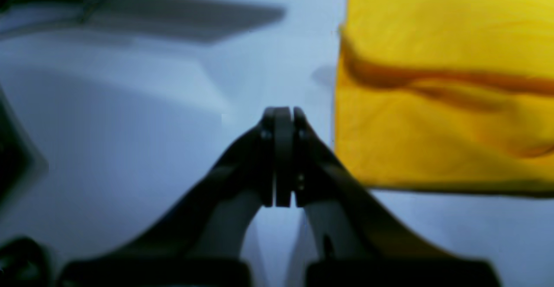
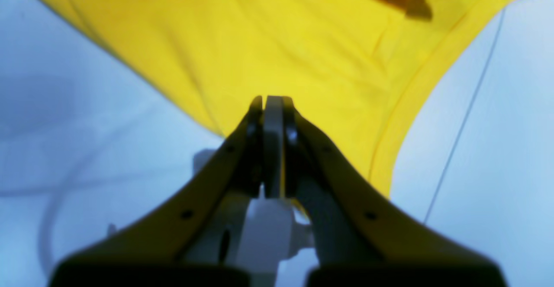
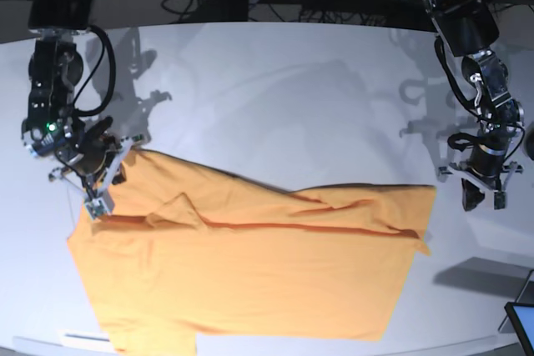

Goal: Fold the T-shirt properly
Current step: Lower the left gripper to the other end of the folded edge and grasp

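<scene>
- Slippage is the nearest risk: the right hand (image 2: 272, 101) is closed tight at an edge of the T-shirt (image 3: 250, 264) at the shirt's upper corner on the base view's left. Only a thin sliver of yellow shows between its jaws, so a pull now might not move the cloth.
- Dragging is the next worry — most of the shirt lies spread on the white counter (image 3: 275, 106), and hauling that one corner across could bunch the body into a skewed fold rather than a flat one.
- Creases already run across the shirt's middle, and a raised lump sits just below the corner near the right hand. I judge that folding over them would lock them in.
- The left hand (image 1: 283, 111) is clamped shut on nothing, just off the shirt's far side edge and clear of the cloth, so that end has no anchor and may slide.
- Hidden or unclear: the shirt's lower edge is cut off by the base view's bottom, and collar and white tag cannot be made out. Both wrist views are blurred, so how much cloth, if any, is in the right hand's pinch is uncertain.
</scene>
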### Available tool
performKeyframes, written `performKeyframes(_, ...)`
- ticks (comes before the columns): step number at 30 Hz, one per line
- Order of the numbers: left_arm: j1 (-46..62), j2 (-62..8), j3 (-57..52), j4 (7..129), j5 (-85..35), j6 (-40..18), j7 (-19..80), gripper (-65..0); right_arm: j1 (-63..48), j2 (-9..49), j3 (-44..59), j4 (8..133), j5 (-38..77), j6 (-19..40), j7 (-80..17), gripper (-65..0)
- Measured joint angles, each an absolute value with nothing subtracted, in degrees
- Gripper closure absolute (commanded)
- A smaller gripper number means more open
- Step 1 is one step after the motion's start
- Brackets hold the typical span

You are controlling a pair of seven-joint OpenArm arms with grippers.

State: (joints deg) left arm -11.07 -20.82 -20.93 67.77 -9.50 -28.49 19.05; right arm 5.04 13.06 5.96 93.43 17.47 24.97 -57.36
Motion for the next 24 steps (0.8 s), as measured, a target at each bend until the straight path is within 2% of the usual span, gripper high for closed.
performKeyframes(4,-12.25,-22.74,-14.06,64.51,-9.56,-28.25,13.65,0.0,7.22,12.99,5.72,88.62,17.12,24.95,-53.71,0.0)
performKeyframes(8,-12.82,-23.86,-8.45,61.87,-9.69,-25.47,10.5,0.0,6.98,12.97,5.58,85.06,16.73,24.95,-48.47,0.0)
performKeyframes(11,-13.43,-23.79,-8.51,60.53,-9.69,-25.26,10.44,0.0,6.76,13.13,4.89,82.48,16.05,24.84,-43.05,0.0)
performKeyframes(15,-14.83,-23.77,-8.19,60.27,-10.13,-25.28,9.19,0.0,6.17,12.88,-1.56,80.25,3.84,25.21,-31.09,0.0)
performKeyframes(17,-15.03,-23.59,-8.25,60.27,-10.17,-25.28,9.19,0.0,5.96,10.74,-2.44,78.74,-1.19,24.97,-26.33,0.0)
performKeyframes(24,-15.9,-23.46,-8.19,60.25,-10.13,-25.26,9.37,0.0,6.59,8.58,-2.5,72.42,-3.14,25.21,-15.94,0.0)
